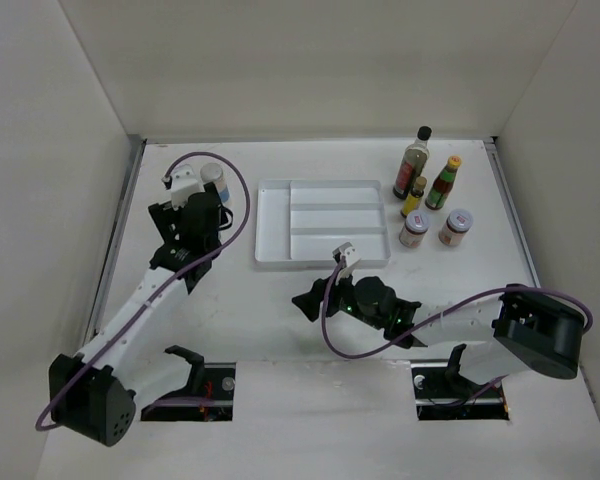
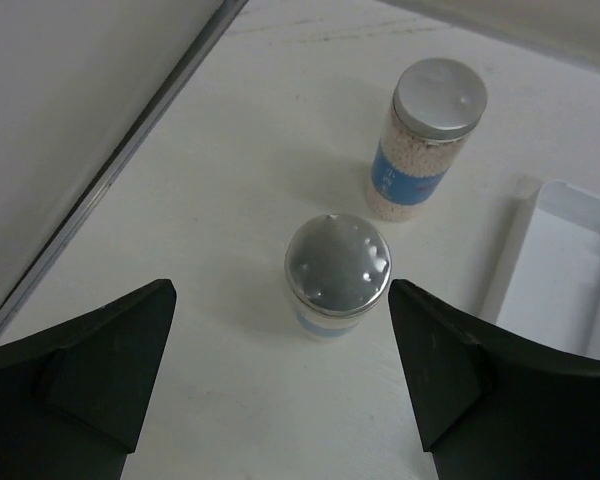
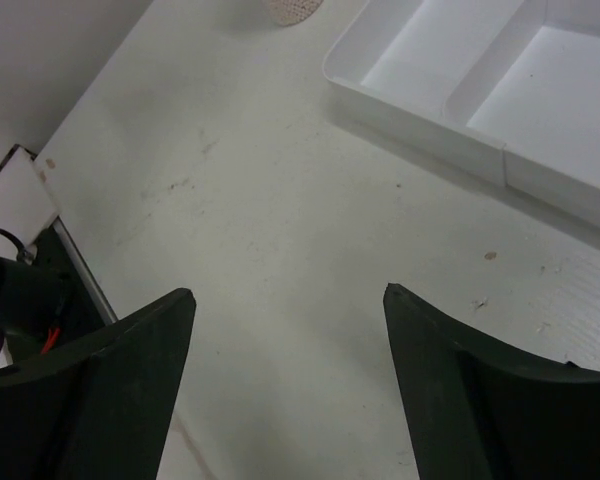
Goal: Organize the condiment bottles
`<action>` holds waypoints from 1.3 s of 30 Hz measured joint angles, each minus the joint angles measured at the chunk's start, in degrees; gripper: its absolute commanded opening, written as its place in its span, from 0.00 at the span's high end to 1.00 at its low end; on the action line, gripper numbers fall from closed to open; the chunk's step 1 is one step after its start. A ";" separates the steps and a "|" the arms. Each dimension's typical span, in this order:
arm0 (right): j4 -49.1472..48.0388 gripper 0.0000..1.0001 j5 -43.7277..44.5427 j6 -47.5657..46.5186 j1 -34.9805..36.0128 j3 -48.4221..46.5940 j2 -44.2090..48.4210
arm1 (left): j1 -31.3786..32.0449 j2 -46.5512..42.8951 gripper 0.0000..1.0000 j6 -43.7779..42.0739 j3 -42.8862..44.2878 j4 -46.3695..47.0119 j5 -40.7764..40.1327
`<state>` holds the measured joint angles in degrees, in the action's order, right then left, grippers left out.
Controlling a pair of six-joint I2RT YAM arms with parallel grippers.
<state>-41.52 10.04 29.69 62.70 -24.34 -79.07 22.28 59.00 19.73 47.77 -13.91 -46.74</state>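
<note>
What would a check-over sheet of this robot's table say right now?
Surface: white table, faint specks; white divided tray mid-table, no bottle in it.
Job's things: nearer grey-lidded jar and farther grey-lidded jar left of tray; tall dark bottle, small yellow bottle, yellow-capped bottle, left white-lidded jar and right white-lidded jar right of it; all upright.
Clutter: nothing seen.
Grippers: left gripper open above the nearer grey-lidded jar; right gripper open over bare table.
Cables: purple cables looping off both arms.
Surroundings: white walls on three sides.

The left arm [image 1: 140,300] reaches forward, left pincer [image 2: 280,290] spread wide; the right arm [image 1: 450,322] bends leftward, right pincer [image 3: 289,295] likewise spread.
</note>
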 measured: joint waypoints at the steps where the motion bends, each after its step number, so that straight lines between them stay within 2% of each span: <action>1: -0.11 0.15 -0.07 -0.02 -0.02 0.00 0.00 | -0.72 1.73 0.11 0.13 0.00 0.09 1.20; 7: -0.15 0.14 -0.83 -0.04 -0.02 0.00 -0.02 | -2.14 11.72 0.13 0.42 0.66 1.97 5.55; 13: -0.15 0.13 -1.07 -0.04 -0.02 0.00 -0.02 | -2.89 15.28 0.17 0.44 0.66 6.21 5.75; 19: -0.15 0.13 -1.09 -0.04 -0.02 0.00 -0.02 | -5.03 18.53 0.32 0.48 0.63 11.08 6.36; 22: -0.15 0.13 -1.09 -0.04 -0.04 0.00 -0.02 | -5.42 19.80 0.51 0.76 0.35 11.93 6.73; 25: -0.15 0.13 -1.09 -0.02 -0.04 0.00 -0.02 | -5.42 19.10 0.60 1.22 -0.22 12.28 7.13; 30: -0.20 0.14 -1.07 0.00 -0.11 0.09 0.02 | -3.93 13.16 0.62 1.38 -0.37 9.18 7.93; 34: -0.57 0.13 -0.57 0.04 -0.63 1.07 1.03 | 0.74 8.41 0.61 0.50 3.52 7.63 7.78; 39: -1.09 0.12 0.50 0.44 -1.99 1.97 1.60 | 6.69 10.88 0.61 0.07 10.56 12.55 7.82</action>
<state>-42.61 10.55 30.13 60.71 -22.37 -77.47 28.97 69.89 19.79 58.33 -1.37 -38.92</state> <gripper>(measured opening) 0.875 0.578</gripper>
